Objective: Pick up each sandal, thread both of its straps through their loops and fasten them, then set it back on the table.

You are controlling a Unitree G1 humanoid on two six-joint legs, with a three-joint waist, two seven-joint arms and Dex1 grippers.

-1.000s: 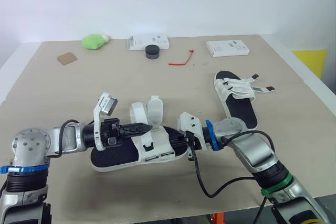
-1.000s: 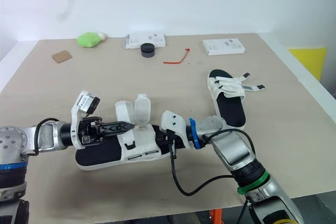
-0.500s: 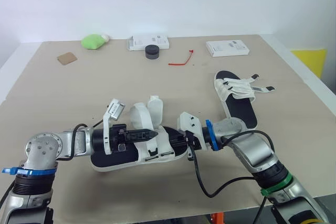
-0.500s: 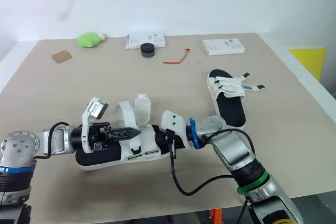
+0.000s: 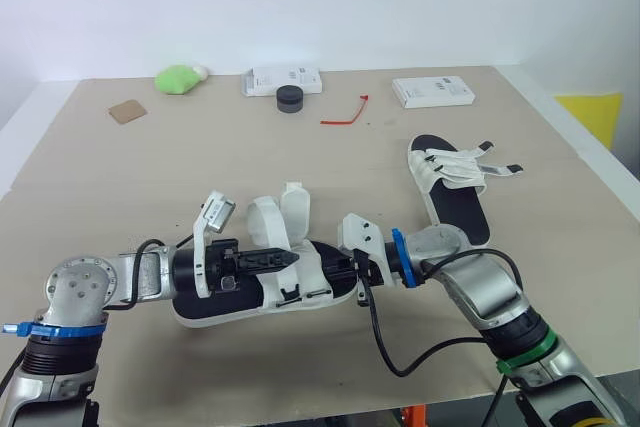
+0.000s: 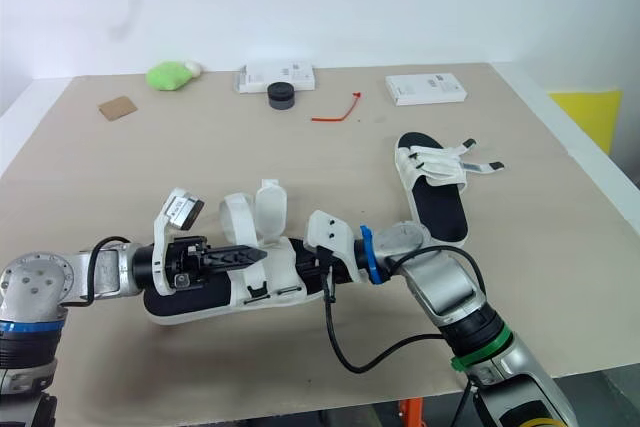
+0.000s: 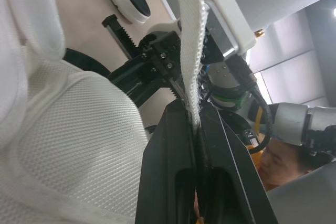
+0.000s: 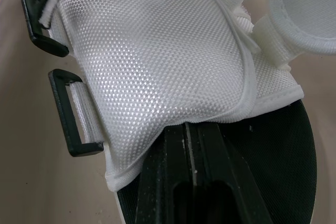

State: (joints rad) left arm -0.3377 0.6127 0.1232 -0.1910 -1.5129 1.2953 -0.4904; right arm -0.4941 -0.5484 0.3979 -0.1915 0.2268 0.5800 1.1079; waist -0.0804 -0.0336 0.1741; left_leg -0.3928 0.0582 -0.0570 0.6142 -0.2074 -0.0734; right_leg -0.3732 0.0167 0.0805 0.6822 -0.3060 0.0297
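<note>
Your left jaws are pinched shut on a white strap (image 7: 191, 51) of the near sandal (image 5: 305, 272), which lies lower centre of the frame on the tabletop (image 5: 150, 177). Your right jaws enter from the right, closed on that sandal's end under its mesh upper (image 8: 157, 61), with two black loops (image 8: 73, 114) just beside them. The second sandal (image 5: 448, 187) sits right of centre, straps splayed rightward, near your right forearm. A green lump (image 5: 178, 78), card scrap (image 5: 128, 111), two white boxes (image 5: 285, 80) (image 5: 432, 92), a black puck (image 5: 290, 97) and a red tie (image 5: 345, 114) line the top of the frame, the puck right in front of the left box. Bare surface lies between; the front edge runs close below the sandal
</note>
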